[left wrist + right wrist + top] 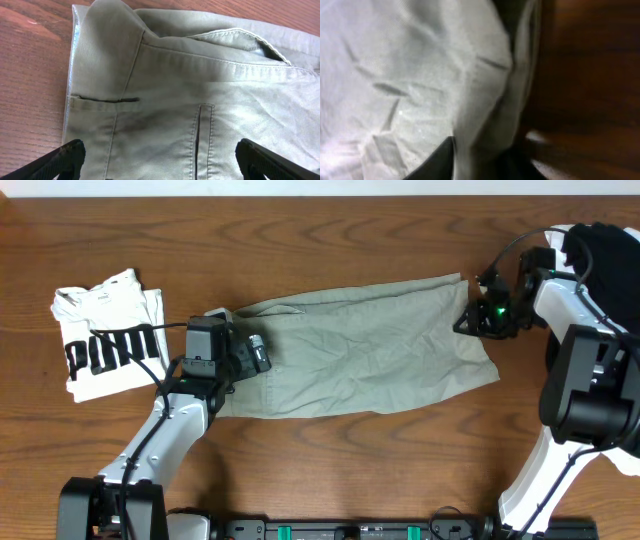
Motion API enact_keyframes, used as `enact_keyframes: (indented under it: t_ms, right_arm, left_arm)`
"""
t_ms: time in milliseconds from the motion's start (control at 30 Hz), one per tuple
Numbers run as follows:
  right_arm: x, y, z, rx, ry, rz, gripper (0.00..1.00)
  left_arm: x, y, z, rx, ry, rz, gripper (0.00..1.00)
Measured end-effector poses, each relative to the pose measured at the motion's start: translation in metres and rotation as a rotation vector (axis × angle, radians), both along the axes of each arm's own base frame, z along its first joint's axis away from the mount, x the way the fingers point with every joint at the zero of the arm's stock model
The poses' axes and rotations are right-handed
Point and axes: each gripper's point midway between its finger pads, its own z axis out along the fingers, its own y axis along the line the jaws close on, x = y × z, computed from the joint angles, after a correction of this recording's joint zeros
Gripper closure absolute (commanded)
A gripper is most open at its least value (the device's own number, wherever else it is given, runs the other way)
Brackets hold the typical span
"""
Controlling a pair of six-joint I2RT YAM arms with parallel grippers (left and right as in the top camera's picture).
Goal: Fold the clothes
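Lying flat across the middle of the wooden desk (330, 460), a pair of khaki grey-green shorts (360, 345) stretches lengthwise from left to right, a little nearer the far edge than the near one. The waistband end points toward the left edge and the leg hems toward the right edge. The cloth is lightly wrinkled.

The left gripper (250, 355) is over the waistband end. In the left wrist view its two black fingertips (70, 155) stand wide apart at the bottom corners of the picture. Between them lie a belt loop (204, 132) and a narrow pocket slit (105, 100). Nothing is held between the fingertips. Whether they touch the fabric cannot be told.

The right gripper (468, 318) sits at the leg-hem edge, toward the far right corner of the desk, with a small green light on it. The right wrist view is blurred and very close. Pale creased cloth fills most of it, and bare wood shows on the right. A fold of hem runs down between two dark shapes at the bottom. Whether these fingers are pinched on the fold or only beside it cannot be told.

Near the left edge lies a folded white T-shirt (105, 330) with large black letters, well apart from the shorts.
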Motion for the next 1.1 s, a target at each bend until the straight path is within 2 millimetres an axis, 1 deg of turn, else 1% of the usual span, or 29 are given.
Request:
enact_keyframes:
  t_ms: [67,300,400,467,500,533,600,667,700,733,767,833,900,933,1000,1100]
  right_arm:
    - [-0.001,0.001,-0.003,0.009,0.009,-0.001,0.99]
    - [-0.002,0.002,-0.004,0.019,0.017,-0.011,0.99]
    - [-0.002,0.001,-0.003,0.027,0.027,-0.036,0.99]
    - [-0.003,-0.004,-0.002,0.026,0.042,-0.073,0.99]
    - [-0.004,-0.009,-0.002,0.017,0.055,-0.100,0.99]
    - [-0.006,-0.016,-0.001,0.004,0.065,-0.126,0.99]
    - [-0.009,-0.036,0.001,-0.041,0.079,-0.184,0.99]
    - [-0.013,-0.065,0.008,-0.097,0.088,-0.261,0.99]
    - [-0.015,-0.080,0.015,-0.120,0.083,-0.299,0.99]
    - [-0.015,-0.089,0.021,-0.136,0.076,-0.322,0.99]
    - [-0.017,-0.104,0.033,-0.159,0.063,-0.359,0.99]
    - [-0.017,-0.120,0.052,-0.189,0.036,-0.402,0.99]
    - [-0.018,-0.126,0.070,-0.210,0.009,-0.418,0.99]
    - [-0.019,-0.125,0.077,-0.214,0.002,-0.418,0.99]
    - [-0.021,-0.120,0.087,-0.219,-0.004,-0.408,0.99]
    - [-0.023,-0.103,0.092,-0.229,0.007,-0.365,0.99]
  left_arm:
    - [0.000,0.000,0.000,0.000,0.000,0.000,0.02]
    - [-0.001,0.000,0.000,-0.001,0.003,-0.001,0.02]
    - [-0.001,-0.004,0.000,-0.017,0.005,-0.013,0.02]
    - [-0.002,-0.006,0.002,-0.028,0.004,-0.023,0.02]
    - [-0.003,-0.007,0.004,-0.034,-0.001,-0.027,0.02]
    - [-0.003,-0.008,0.008,-0.039,-0.009,-0.030,0.02]
    - [-0.004,-0.009,0.018,-0.046,-0.031,-0.034,0.02]
    - [-0.004,-0.009,0.029,-0.051,-0.062,-0.038,0.02]
    - [-0.004,-0.010,0.034,-0.053,-0.076,-0.038,0.02]
    - [-0.004,-0.009,0.037,-0.054,-0.084,-0.038,0.02]
    - [-0.004,-0.010,0.040,-0.055,-0.093,-0.039,0.02]
    - [-0.004,-0.010,0.042,-0.055,-0.096,-0.039,0.02]
    - [-0.006,-0.009,0.040,-0.054,-0.085,-0.038,0.02]
    - [-0.008,-0.009,0.039,-0.053,-0.078,-0.038,0.02]
    - [-0.009,-0.009,0.037,-0.052,-0.068,-0.038,0.02]
    - [-0.012,-0.009,0.035,-0.051,-0.053,-0.038,0.02]
